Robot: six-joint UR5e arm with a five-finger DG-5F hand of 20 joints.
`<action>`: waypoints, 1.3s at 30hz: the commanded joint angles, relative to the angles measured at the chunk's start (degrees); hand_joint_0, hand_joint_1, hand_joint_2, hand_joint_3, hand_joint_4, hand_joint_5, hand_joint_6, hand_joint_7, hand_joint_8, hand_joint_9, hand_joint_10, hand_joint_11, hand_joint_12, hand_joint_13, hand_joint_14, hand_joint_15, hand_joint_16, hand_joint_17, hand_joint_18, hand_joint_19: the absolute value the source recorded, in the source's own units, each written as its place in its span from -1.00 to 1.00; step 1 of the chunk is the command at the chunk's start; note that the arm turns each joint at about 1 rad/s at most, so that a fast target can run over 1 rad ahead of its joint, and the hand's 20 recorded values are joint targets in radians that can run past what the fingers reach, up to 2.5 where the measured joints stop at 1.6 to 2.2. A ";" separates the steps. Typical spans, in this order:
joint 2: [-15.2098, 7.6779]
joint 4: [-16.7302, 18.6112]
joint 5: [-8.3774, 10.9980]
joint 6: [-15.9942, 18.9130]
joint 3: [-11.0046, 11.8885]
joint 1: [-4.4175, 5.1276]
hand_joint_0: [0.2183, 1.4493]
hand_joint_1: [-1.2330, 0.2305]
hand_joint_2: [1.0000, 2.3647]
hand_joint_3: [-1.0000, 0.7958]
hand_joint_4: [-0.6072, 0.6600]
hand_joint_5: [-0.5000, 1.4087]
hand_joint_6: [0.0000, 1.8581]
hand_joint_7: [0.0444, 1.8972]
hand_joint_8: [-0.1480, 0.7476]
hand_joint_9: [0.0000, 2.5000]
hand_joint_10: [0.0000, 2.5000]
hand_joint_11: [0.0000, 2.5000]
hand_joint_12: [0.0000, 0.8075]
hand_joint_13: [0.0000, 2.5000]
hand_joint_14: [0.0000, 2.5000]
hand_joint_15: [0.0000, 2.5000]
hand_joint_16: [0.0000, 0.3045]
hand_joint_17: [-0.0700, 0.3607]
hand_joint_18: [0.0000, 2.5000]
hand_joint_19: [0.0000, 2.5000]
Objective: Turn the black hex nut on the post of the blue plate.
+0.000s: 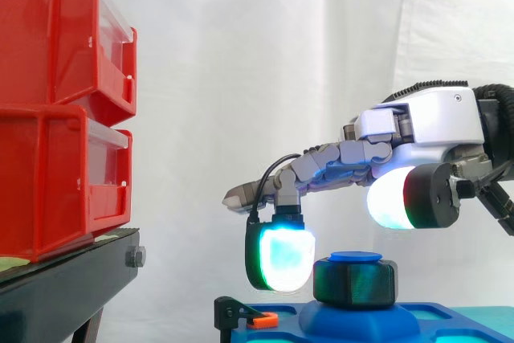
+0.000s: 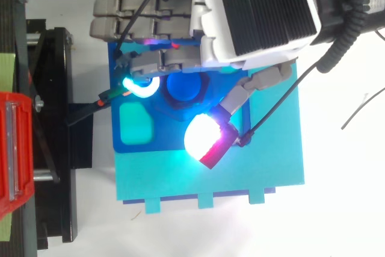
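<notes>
The black hex nut (image 1: 354,281) sits on the blue post (image 2: 185,86) of the blue plate (image 1: 361,324), with the post's round blue top showing above it. My hand (image 1: 434,118) reaches in from the right and hovers over the nut. One finger bends down so its cyan-glowing pad (image 1: 281,257) hangs just left of the nut, with a thin gap. The thumb's white and red pad (image 1: 397,197) floats above and to the right of the nut, apart from it. The other fingers stretch straight out to the left. Nothing is held.
Two stacked red bins (image 1: 56,118) stand on a black stand (image 1: 64,279) at the left. The plate rests on a cyan base (image 2: 252,161). A small black clip with an orange tip (image 1: 263,320) sits at the plate's left edge.
</notes>
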 commanded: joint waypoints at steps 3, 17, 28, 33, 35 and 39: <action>0.01 0.52 -1.32 0.00 0.00 -0.65 -0.63 0.38 -1.00 -0.44 0.28 -0.70 -0.46 0.06 -0.12 -0.88 -1.00 -1.00 -0.07 -0.91 -1.00 -0.99 -0.61 -0.06 -1.00 -0.95; 0.01 0.61 -4.14 0.00 0.00 -2.76 -0.63 0.35 -1.00 -0.44 0.27 -0.70 -0.46 0.06 -0.12 -0.88 -1.00 -0.99 -0.08 -0.91 -1.00 -0.99 -0.61 -0.06 -1.00 -0.95; -0.07 0.69 -6.07 0.00 0.00 -4.25 -0.63 0.33 -1.00 -0.44 0.27 -0.70 -0.46 0.06 -0.12 -0.88 -1.00 -1.00 -0.08 -0.91 -1.00 -0.99 -0.61 -0.06 -1.00 -0.95; 0.01 0.69 -6.60 0.00 0.00 -4.78 -0.62 0.33 -1.00 -0.44 0.27 -0.70 -0.46 0.06 -0.12 -0.88 -1.00 -1.00 -0.08 -0.91 -1.00 -0.99 -0.62 -0.06 -1.00 -0.95; -0.07 0.69 -7.13 0.00 0.00 -5.22 -0.62 0.32 -1.00 -0.44 0.27 -0.70 -0.46 0.06 -0.12 -0.88 -1.00 -1.00 -0.08 -0.91 -1.00 -0.99 -0.62 -0.06 -1.00 -0.95; 0.01 0.69 -7.30 0.00 0.00 -5.48 -0.62 0.32 -1.00 -0.44 0.27 -0.70 -0.46 0.06 -0.12 -0.88 -1.00 -1.00 -0.08 -0.91 -1.00 -0.99 -0.62 -0.07 -1.00 -0.95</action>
